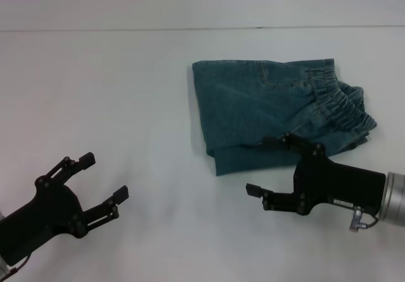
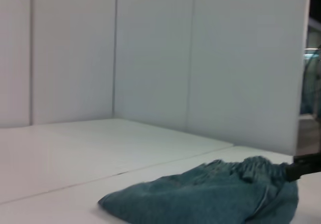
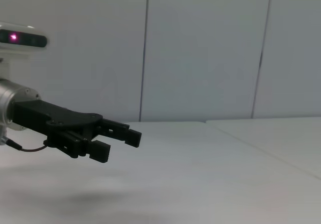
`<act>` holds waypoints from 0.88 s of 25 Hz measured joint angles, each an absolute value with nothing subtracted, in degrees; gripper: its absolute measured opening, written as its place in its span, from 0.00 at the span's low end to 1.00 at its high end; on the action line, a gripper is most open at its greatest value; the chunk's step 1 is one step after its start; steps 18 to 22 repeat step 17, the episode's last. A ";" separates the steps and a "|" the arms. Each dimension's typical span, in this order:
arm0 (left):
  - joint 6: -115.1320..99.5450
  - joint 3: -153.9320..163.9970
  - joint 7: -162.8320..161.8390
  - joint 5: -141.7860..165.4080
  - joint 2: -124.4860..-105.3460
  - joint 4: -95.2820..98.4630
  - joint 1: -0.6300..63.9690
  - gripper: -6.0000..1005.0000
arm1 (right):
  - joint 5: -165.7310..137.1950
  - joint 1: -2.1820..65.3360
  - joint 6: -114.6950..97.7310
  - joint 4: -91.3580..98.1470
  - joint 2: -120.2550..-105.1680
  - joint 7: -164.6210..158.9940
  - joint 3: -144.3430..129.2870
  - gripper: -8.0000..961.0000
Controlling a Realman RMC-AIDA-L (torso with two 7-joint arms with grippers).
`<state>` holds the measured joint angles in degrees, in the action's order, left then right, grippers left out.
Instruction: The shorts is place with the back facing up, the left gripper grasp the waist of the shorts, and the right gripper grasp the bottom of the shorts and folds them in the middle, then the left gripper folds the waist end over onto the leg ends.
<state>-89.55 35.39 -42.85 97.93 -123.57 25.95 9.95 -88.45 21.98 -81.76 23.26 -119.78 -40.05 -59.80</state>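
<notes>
Shorts [image 1: 253, 111]: faded blue-green denim cloth, ruffled elastic waistband. Left claw [image 1: 101, 181], right claw [image 1: 272, 165]: matt black frame. Right wrist brushed silver metal. Surface [image 1: 126, 105]: smooth matt white.

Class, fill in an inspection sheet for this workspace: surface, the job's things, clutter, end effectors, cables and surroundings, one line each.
Surface: white table, plain and flat, a faint seam line across it.
Job's things: the shorts lie folded into a compact bundle on the robot's right, ruffled elastic waistband on top at the bundle's right side.
Clutter: nothing seen.
End effectors: left gripper open, low on the robot's left, apart from the shorts; right gripper open, at the near edge of the bundle, holding nothing.
Cables: a thin black cable loops under the left wrist; a small loop hangs by the right wrist.
Surroundings: white panel walls behind the table.
</notes>
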 joint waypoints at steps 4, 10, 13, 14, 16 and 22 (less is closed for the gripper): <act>-89.39 34.82 -40.50 98.32 -123.45 24.41 9.81 0.92 | -89.10 22.41 -81.81 22.07 -119.62 -38.66 -60.19 0.91; -89.95 33.50 -40.93 99.76 -123.05 24.22 9.27 0.92 | -90.07 22.52 -82.08 22.43 -119.37 -38.93 -60.17 0.97; -91.54 33.31 -41.19 100.89 -122.67 24.22 9.04 0.92 | -90.09 22.52 -82.55 22.45 -118.96 -39.04 -60.08 0.97; -91.89 33.07 -41.36 101.40 -122.61 24.22 9.04 0.92 | -90.09 22.60 -82.68 22.36 -118.87 -39.10 -60.13 0.97; -92.11 32.39 -41.73 102.54 -122.50 24.25 9.05 0.92 | -90.09 22.77 -82.80 22.28 -118.78 -39.22 -60.26 0.96; -92.11 31.86 -41.96 103.14 -122.42 24.25 9.06 0.92 | -90.11 22.83 -82.81 22.33 -118.76 -39.26 -60.34 0.96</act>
